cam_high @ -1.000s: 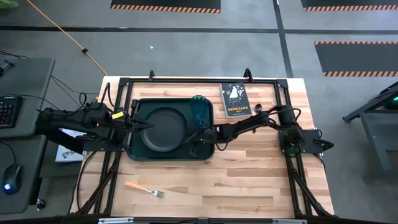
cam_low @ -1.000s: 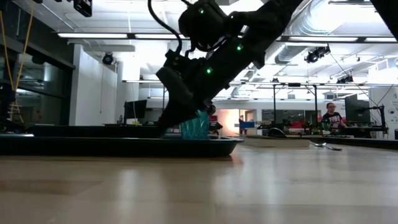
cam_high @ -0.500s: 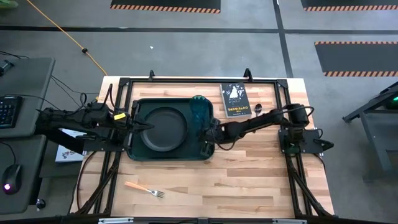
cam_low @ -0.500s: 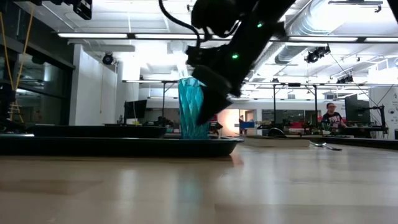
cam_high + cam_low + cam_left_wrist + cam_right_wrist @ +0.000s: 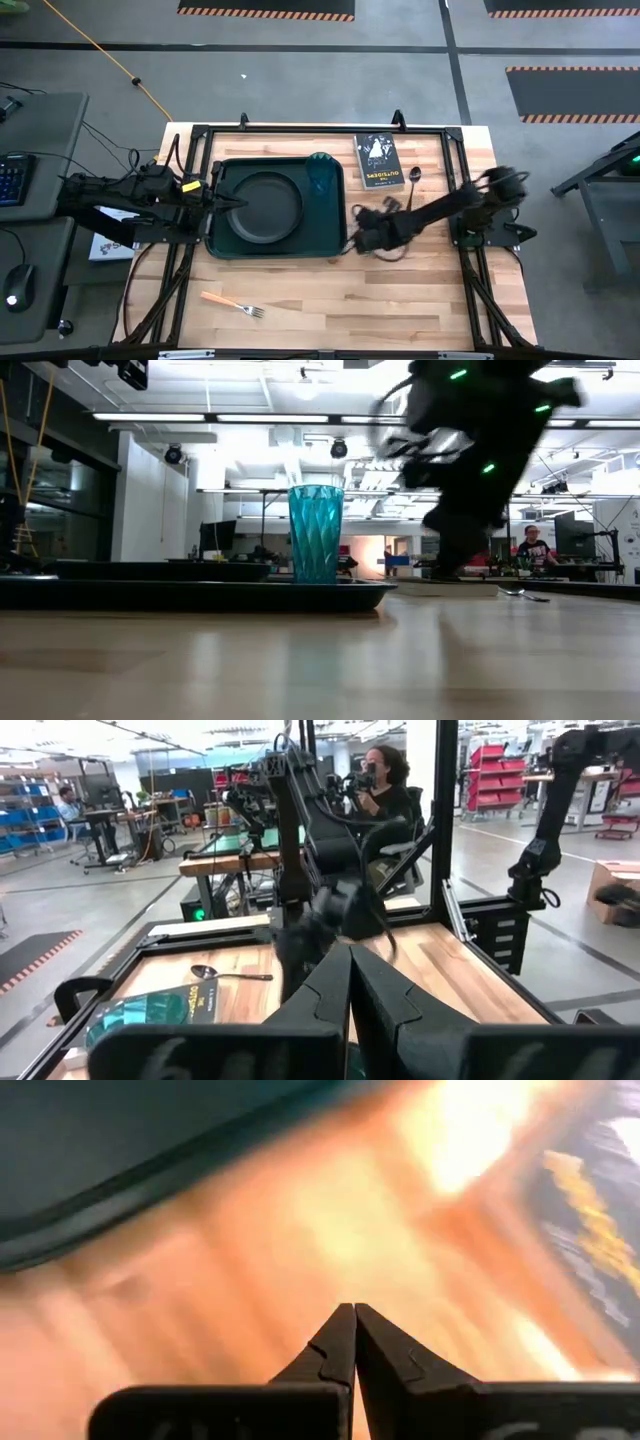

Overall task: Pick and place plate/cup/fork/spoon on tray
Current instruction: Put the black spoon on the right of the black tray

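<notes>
The dark green tray (image 5: 225,245) lies on the table's left half with the black plate (image 5: 265,207) flat in it. The teal cup (image 5: 322,175) stands upright on its base in the tray's far right corner, also in the low view (image 5: 316,532). The orange-handled fork (image 5: 232,304) lies on the wood near the front edge. The dark spoon (image 5: 413,180) lies on the wood right of a black book. My left gripper (image 5: 241,203) hovers shut above the plate's left rim. My right gripper (image 5: 353,1318) is shut over bare wood, just right of the tray's near right corner (image 5: 340,248).
A small black book (image 5: 378,157) with a white drawing lies at the far edge, right of the tray. The black frame rails (image 5: 320,130) run around the table. Bare wood (image 5: 400,300) fills the near right part. A person sits in the room beyond the table.
My right gripper has swept from over the tray's right part, by the cup, toward the table's right edge, off the tray and out over the wood, turning as it went. It stayed shut. The cup stands where it was, now uncovered in the low view.
</notes>
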`<state>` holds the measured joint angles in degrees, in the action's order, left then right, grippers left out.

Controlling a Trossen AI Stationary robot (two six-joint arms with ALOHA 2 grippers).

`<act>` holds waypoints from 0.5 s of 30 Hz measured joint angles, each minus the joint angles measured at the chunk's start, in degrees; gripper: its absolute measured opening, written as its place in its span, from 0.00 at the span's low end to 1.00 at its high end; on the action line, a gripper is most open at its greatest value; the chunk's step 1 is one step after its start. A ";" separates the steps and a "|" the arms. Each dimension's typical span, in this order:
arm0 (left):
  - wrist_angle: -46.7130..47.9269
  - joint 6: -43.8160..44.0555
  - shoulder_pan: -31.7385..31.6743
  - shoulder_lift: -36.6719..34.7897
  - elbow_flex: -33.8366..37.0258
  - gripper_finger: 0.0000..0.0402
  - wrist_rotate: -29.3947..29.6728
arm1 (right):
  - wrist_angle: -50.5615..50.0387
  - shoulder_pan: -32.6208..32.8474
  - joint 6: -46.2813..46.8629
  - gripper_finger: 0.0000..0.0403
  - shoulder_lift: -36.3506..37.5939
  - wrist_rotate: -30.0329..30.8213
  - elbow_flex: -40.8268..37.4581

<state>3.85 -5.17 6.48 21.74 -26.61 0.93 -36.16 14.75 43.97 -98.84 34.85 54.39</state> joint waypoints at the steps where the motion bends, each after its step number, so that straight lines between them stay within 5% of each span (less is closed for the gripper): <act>1: 0.01 0.00 -0.02 -0.02 0.00 0.00 0.00 | -0.01 0.42 3.39 0.00 2.67 2.21 -2.52; 10: -1.31 0.00 -0.02 0.00 0.00 0.00 0.40 | 5.64 1.28 40.17 0.00 25.18 15.96 -25.35; 15: -1.69 -0.58 -0.02 0.00 0.00 0.00 1.15 | 19.39 0.49 42.55 0.00 28.93 17.05 -34.15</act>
<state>2.16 -5.75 6.46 21.74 -26.61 2.08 -16.77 15.24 86.52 -69.91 51.91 20.24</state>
